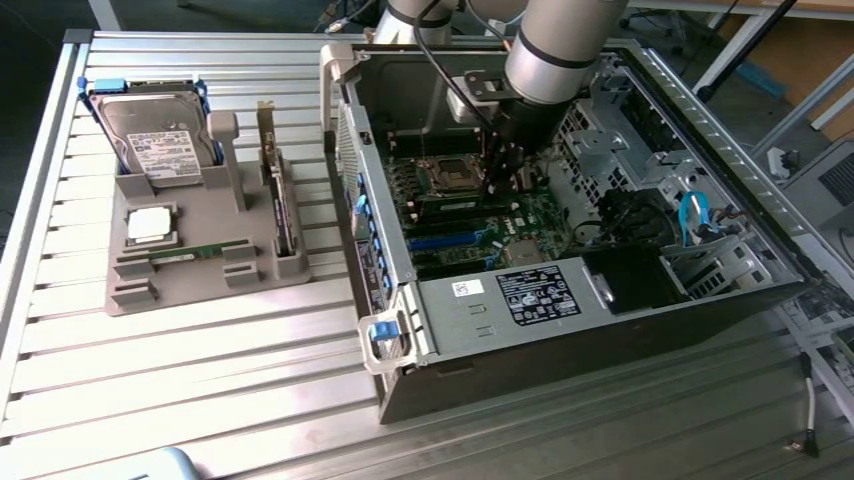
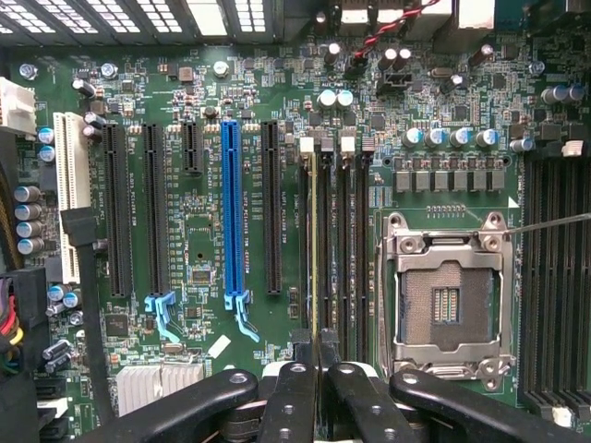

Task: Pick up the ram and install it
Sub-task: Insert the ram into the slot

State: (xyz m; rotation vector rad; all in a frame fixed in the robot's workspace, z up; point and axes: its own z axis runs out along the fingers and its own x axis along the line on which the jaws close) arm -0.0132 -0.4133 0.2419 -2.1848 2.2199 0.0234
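Evidently stood at the insertion step, gripper (image 2: 317, 355) pinched almost closed on the ram (image 2: 314, 240), lined up edge-on with the memory slots (image 2: 343, 240) at six o'clock of the processor socket (image 1: 447, 177) in the exterior view, and seemingly called for a square, even downward press.

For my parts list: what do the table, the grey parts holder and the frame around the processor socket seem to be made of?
Table: probably aluminium, brushed; ribbed silver slats with sheen. Parts holder: likely plastic, matt, uniform grey. Socket frame: seemingly bare steel, shiny and reflective.
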